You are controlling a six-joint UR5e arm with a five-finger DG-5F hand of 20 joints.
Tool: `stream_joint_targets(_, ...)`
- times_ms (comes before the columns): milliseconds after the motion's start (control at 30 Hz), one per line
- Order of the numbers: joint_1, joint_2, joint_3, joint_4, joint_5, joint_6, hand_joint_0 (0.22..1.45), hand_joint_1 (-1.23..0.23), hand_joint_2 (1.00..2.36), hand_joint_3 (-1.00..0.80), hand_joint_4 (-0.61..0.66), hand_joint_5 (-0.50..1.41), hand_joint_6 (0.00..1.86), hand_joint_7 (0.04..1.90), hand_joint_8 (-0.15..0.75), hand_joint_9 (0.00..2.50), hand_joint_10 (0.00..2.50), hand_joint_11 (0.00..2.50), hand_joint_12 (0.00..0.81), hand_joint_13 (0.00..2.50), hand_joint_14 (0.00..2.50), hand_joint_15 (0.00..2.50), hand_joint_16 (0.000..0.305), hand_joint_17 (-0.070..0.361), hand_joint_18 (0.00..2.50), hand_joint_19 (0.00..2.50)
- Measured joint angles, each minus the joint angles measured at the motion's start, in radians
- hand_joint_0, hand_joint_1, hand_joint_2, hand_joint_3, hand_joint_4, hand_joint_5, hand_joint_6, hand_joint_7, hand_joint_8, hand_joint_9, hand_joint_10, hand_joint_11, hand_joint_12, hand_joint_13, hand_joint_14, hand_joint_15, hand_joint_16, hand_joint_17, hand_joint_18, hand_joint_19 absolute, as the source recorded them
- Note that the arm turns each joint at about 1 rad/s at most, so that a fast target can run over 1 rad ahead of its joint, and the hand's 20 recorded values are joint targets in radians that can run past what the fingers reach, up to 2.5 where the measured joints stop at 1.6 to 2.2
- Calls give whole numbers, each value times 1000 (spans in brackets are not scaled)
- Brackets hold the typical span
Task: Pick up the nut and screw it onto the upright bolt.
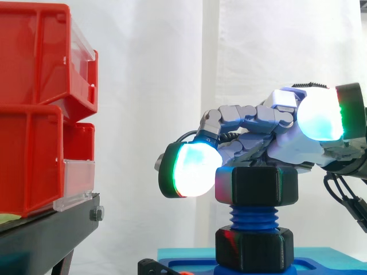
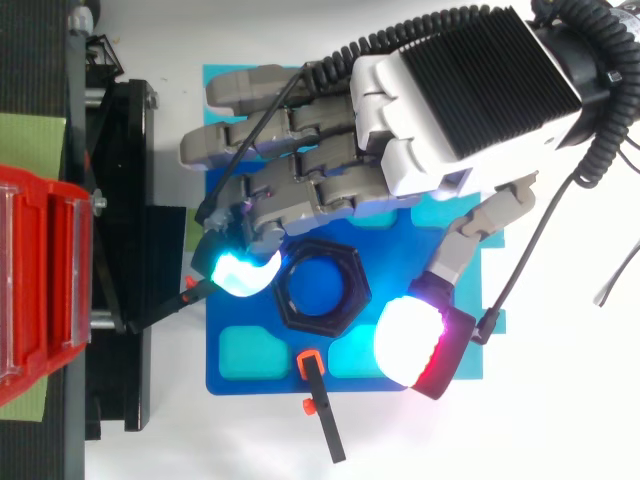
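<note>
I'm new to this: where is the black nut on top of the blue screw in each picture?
Side view: the nut is right of centre, on the blue threaded bolt, above a second black nut.
Top view: the nut is a hexagonal ring at mid-picture.
Shared landmark: the blue base beneath it.

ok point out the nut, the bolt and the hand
nut (image 1: 256,185), side view, on its black front face
bolt (image 1: 254,219), side view, on the blue thread below the nut
hand (image 2: 480,90), top view, on its black ribbed back
</note>
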Motion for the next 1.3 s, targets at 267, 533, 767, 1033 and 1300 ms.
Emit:
stream_joint_targets(267,-5,0,0,2,0,0,440,-258,1000,-500,242,-91,785,1183,331,660,0,0,345,545,0,0,37,83,209,0)
stream_joint_targets(533,-16,0,0,17,-10,1,456,-293,1000,-500,185,-35,772,1184,320,940,0,0,302,741,0,0,30,67,424,0)
stream_joint_targets(767,-32,0,0,28,-27,2,468,-309,1000,-500,84,-3,776,1125,279,1224,0,0,247,974,3,67,25,57,665,0)
stream_joint_targets(1033,-51,0,0,28,-43,2,474,-325,1000,-500,53,21,779,1080,195,1509,3,88,202,1167,3,95,19,43,897,90)
stream_joint_targets(1300,-58,1,14,28,-49,3,464,-301,1000,-500,94,13,723,1169,264,1449,3,106,229,1121,3,90,24,54,848,61)
